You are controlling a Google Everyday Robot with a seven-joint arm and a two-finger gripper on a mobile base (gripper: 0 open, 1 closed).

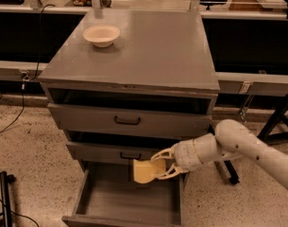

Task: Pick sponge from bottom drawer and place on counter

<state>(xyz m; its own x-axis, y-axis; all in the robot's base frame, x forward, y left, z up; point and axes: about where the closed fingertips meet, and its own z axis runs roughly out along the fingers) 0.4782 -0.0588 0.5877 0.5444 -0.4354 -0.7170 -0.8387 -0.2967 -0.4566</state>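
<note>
The sponge (144, 171) hangs over the open bottom drawer (124, 200), just under the middle drawer's (101, 151) front. The claw (157, 167) pinches its right edge between pale fingers (161, 153), and the white arm (247, 148) reaches in from the right. The two upper drawers stand slightly ajar and jut out between the sponge and the counter (153, 51). A cream bowl (101, 35) sits at the counter's far left. The floor (30, 145) is speckled, and a black cable (21, 109) trails at the left.
</note>
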